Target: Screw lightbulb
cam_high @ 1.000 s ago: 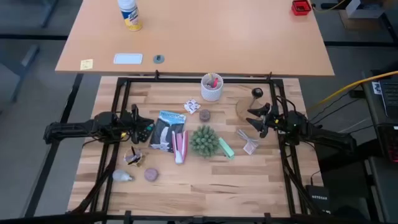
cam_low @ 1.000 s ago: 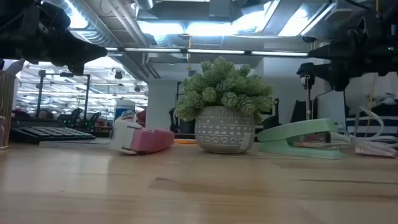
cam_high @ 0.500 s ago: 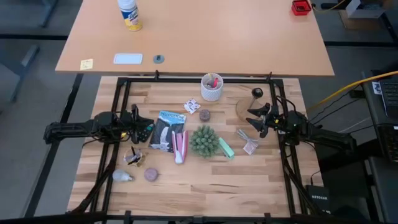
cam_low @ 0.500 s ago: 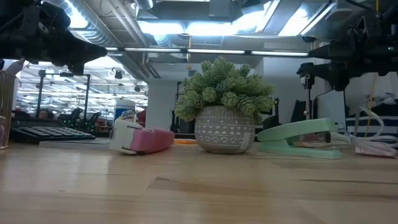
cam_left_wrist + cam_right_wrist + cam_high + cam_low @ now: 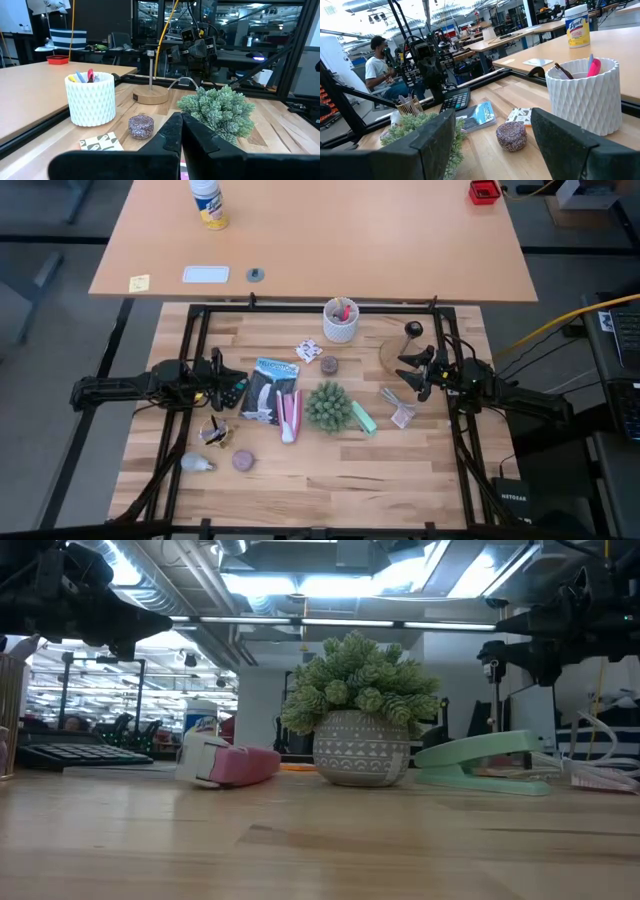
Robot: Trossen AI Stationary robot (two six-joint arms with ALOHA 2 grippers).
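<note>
Butcher-block wooden table (image 5: 330,470) seen from above, framed by black metal rails. The lightbulb (image 5: 197,464), a small frosted white pear shape with a silver screw base, lies on its side near the table's 7 o'clock corner, just beside a flat brownish round puck (image 5: 243,461) and untouched by either arm. At the centre stands a potted plant (image 5: 328,406): spiky green foliage in a grey patterned pot. A white cup (image 5: 340,321) with a faceted, diamond-textured wall stands at 12 o'clock and holds pens, one of them pink. Between cup and plant lies a second small, rough-surfaced puck (image 5: 329,364), with a patterned card (image 5: 308,350) next to it. At 2 o'clock sits a round wooden disc (image 5: 398,355) carrying a black socket on a thin post. A mint-green stapler (image 5: 362,417) lies at the plant's 3 o'clock, a pink-and-white stapler (image 5: 290,415) at its 9 o'clock. The left gripper (image 5: 226,381) hangs at 9 o'clock above a black calculator (image 5: 232,391), its fingers (image 5: 175,131) pressed together and empty. The right gripper (image 5: 408,372) hangs at 3 o'clock beside the wooden disc, fingers (image 5: 437,135) spread wide, grasping nothing.
</note>
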